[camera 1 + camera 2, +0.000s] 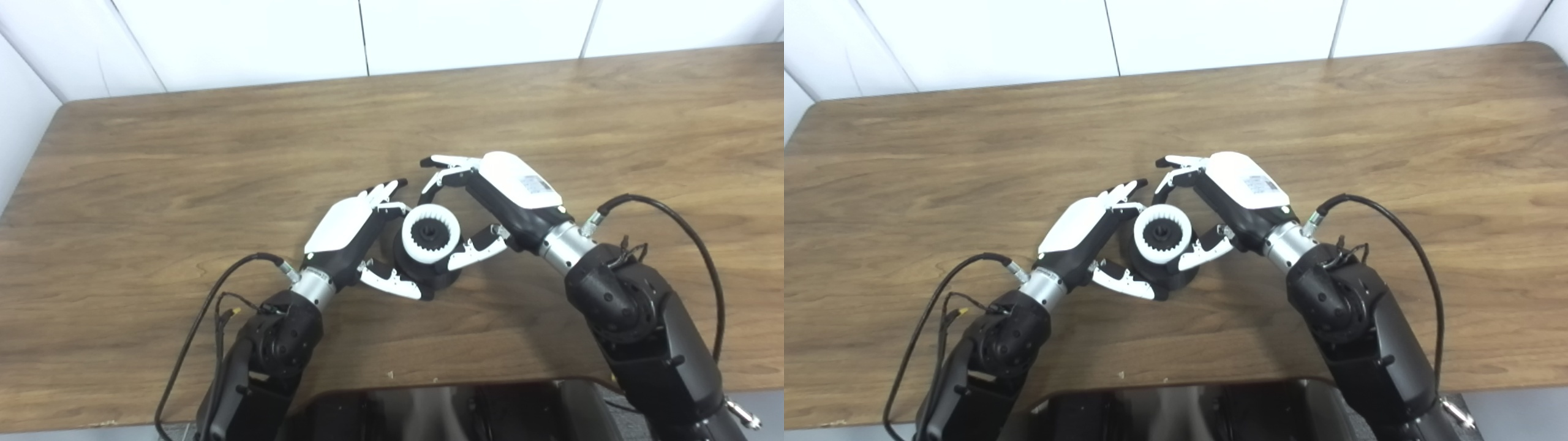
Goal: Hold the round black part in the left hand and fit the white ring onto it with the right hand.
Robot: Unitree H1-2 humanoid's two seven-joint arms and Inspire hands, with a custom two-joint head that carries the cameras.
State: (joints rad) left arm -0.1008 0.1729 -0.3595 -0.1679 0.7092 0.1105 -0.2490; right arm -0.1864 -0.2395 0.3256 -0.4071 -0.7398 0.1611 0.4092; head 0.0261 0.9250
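Note:
The round black part [442,278] stands on the table with the white toothed ring [430,233] sitting on top of it. My left hand [352,236] wraps the part from the left, fingers behind it and thumb [392,285] against its front base. My right hand [490,196] reaches in from the right. Its thumb [474,248] lies against the ring's near right edge and a curled fingertip [424,197] is at the ring's far left edge, so it pinches across the ring. The other fingers are spread above and apart from the ring.
The wooden table [184,153] runs to a white wall at the back. Its front edge has a cut-out by my body [429,392]. Black cables [674,220] loop off both wrists.

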